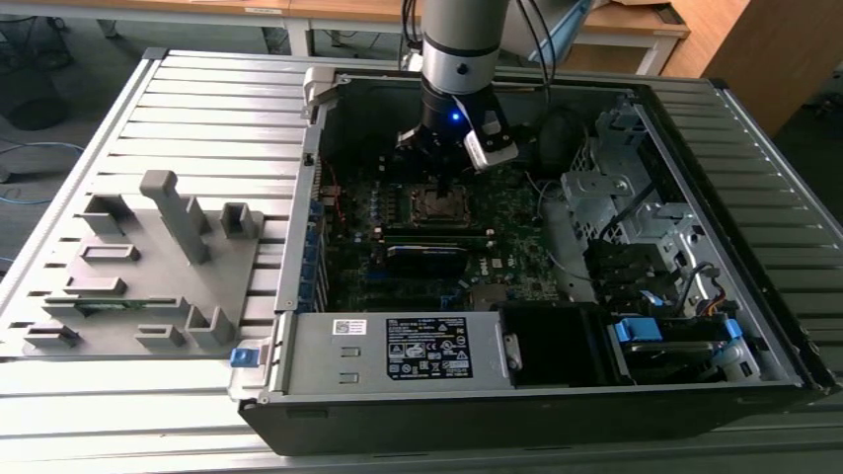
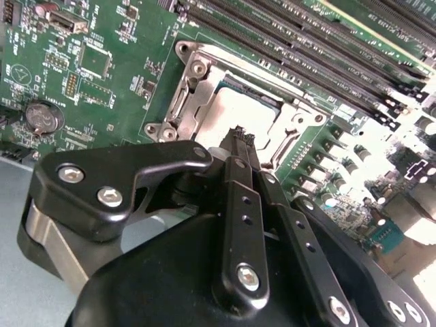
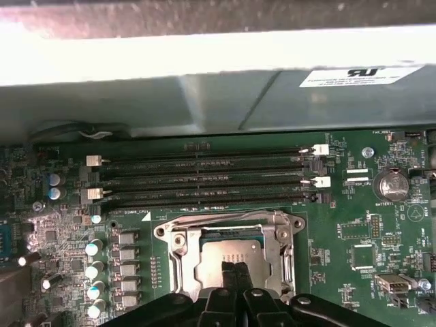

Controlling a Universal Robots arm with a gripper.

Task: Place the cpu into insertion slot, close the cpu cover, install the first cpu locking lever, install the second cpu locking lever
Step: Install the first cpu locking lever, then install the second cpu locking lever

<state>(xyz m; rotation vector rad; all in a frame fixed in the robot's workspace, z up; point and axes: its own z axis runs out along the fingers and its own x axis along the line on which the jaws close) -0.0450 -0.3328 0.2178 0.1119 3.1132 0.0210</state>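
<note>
Cpu point(image 3: 228, 267) flat in insertion slot point(image 3: 178, 267), cpu cover point(image 3: 283, 235) down; jaws together, holding nothing

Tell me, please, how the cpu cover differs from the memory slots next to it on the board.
The cpu cover is a bright silver square metal frame with a large window; the memory slots are long, narrow and black. The cover is a single piece, while the slots run as several parallel rows with white clips at some ends. The gripper sits at the cover, fingers together, well apart from the slots. Both sit on the green circuit board.
</note>
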